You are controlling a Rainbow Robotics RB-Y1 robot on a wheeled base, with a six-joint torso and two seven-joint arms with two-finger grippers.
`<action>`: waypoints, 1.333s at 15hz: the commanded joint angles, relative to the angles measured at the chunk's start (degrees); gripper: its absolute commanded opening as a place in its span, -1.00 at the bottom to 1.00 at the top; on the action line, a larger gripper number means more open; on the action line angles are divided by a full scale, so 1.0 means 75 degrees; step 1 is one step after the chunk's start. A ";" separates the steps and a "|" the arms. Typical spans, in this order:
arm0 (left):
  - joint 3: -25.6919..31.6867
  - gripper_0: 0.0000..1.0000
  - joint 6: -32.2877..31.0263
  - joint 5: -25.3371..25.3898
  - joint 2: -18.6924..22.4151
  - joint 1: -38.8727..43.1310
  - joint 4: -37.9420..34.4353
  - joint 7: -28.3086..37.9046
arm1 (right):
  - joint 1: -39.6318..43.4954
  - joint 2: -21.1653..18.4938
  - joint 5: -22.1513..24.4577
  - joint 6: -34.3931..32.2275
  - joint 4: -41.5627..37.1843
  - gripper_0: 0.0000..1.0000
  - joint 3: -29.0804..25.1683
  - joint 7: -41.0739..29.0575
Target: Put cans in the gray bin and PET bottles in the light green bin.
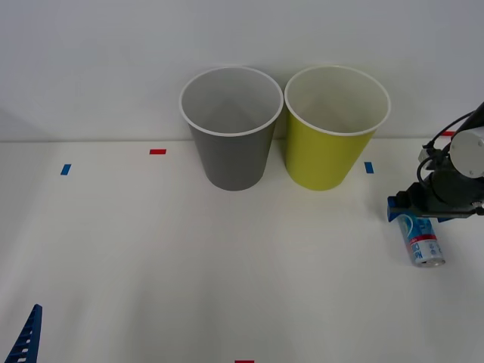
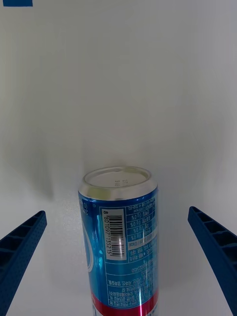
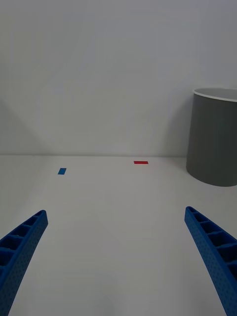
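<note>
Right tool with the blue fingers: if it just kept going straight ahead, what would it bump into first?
The can. It lies between the right tool's open fingers, neither touching it yet, so going straight on would probably meet the can first.

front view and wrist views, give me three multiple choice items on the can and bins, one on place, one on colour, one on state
1. Where is the can?
A. inside the gray bin
B. on the table by the right tool
C. beside the left tool

2. Which colour is the bin on the robot's right side?
A. yellow-green
B. red
C. black

3. How do the right tool's fingers stand?
A. shut on the can
B. open, one on each side of the can
C. shut on a bin's rim

Key: B, the can lies on the table at the right tool, far from the left tool. A, the light green bin stands to the right of the gray bin. B, the right wrist view shows gaps between both fingers and the can.
</note>
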 commanded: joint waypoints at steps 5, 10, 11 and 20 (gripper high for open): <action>0.0000 0.90 0.0000 0.0000 0.0000 0.0000 0.0000 0.0000 | 0.0008 0.0247 0.0144 -0.0191 0.0451 1.00 0.0052 -0.0111; 0.0000 0.90 0.0000 0.0000 0.0000 0.0000 0.0000 0.0000 | 0.0008 0.0270 0.0132 -0.0788 0.0732 1.00 0.0380 -0.0158; 0.0000 0.90 0.0000 0.0000 0.0000 0.0000 0.0000 0.0000 | 0.0008 0.0270 0.0132 -0.0788 0.0732 1.00 0.0391 -0.0158; 0.0000 0.91 0.0000 0.0000 0.0000 0.0000 0.0000 0.0000 | 0.0008 0.0258 0.0331 -0.0824 0.0720 -1.00 0.0391 -0.0065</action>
